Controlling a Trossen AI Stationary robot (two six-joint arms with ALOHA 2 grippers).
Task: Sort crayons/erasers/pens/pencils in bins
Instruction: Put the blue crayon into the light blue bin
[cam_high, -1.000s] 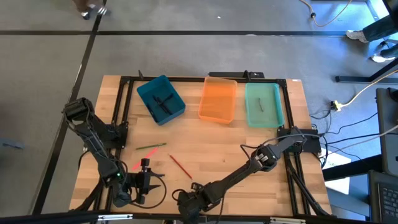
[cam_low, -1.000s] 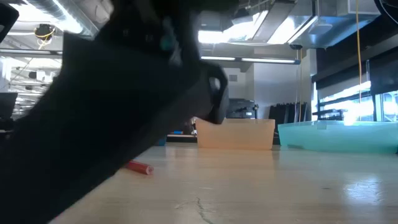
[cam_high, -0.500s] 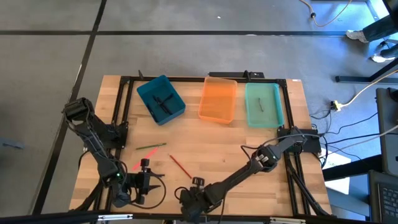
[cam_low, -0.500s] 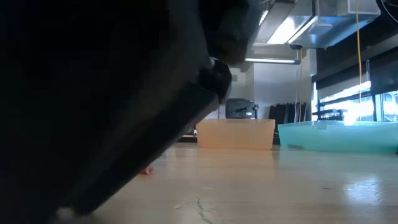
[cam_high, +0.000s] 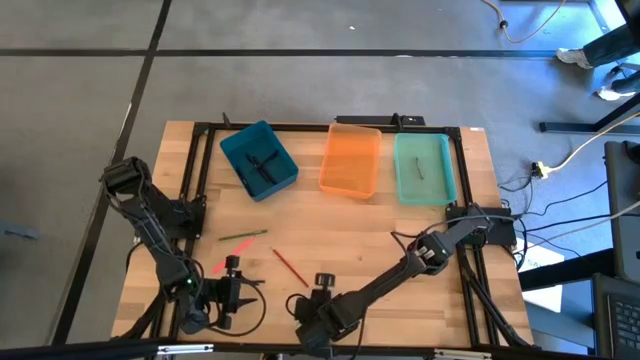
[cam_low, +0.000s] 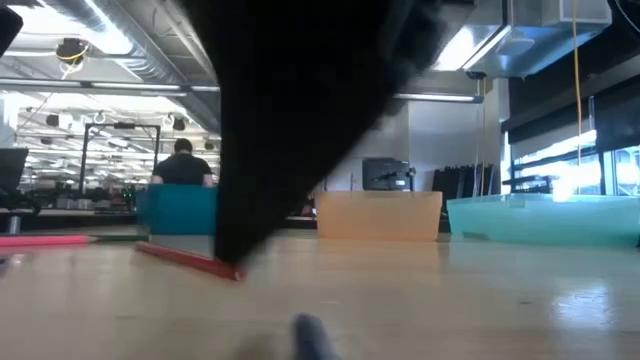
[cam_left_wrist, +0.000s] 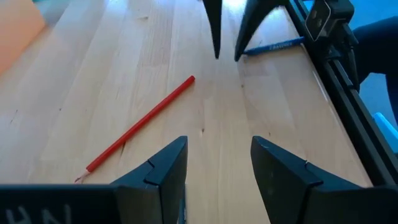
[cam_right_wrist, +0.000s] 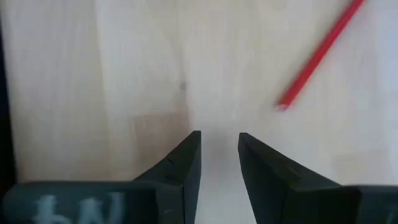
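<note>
Here, our notes on the table:
Bins: we see three in a row along the far side, the teal bin (cam_high: 259, 160) turned at an angle, the orange bin (cam_high: 351, 160) in the middle, the mint bin (cam_high: 424, 168) toward the right; each stands apart from its neighbour, so we judge there is room to come down into any of them.
Loose sticks: a red pencil (cam_high: 290, 267) lies bare on the wood near the front, a green stick (cam_high: 242, 236) and a pink stick (cam_high: 216, 266) further left; a blue pen (cam_left_wrist: 272, 46) lies close along the front frame rail.
Right gripper (cam_high: 322, 283): it sits low at the front edge, just beside the red pencil's near end; its fingers stand a narrow gap apart with nothing between them, gripping nothing.
Left gripper (cam_high: 233, 266): parked at the front left, jaws part open and empty, pointing across the table at the red pencil.
Why so: we judge the right arm is lining up on the red pencil.
Room: open board lies between the pencil and the bins; the front rail crowds the pen.
</note>
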